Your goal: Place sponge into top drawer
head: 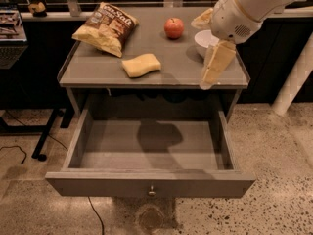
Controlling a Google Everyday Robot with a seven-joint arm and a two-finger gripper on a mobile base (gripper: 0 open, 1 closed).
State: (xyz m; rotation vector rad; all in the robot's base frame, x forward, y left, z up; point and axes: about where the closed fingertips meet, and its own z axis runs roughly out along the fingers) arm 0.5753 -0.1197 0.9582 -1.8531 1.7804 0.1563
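The pale yellow sponge (141,65) lies on the grey table top (98,70), near its front middle. The top drawer (98,182) is pulled out wide and its inside is bare; its small metal knob (151,191) is in the middle of the front panel. My gripper (200,53) hangs over the right part of the table, to the right of the sponge and apart from it. It is open and empty, with one cream finger (215,65) pointing down past the table's front edge.
A yellow-brown chip bag (105,28) lies at the table's back left. A red apple (173,27) sits at the back middle. A white bowl (201,42) is partly hidden behind my gripper. A black stand (44,136) and cable are on the floor to the left.
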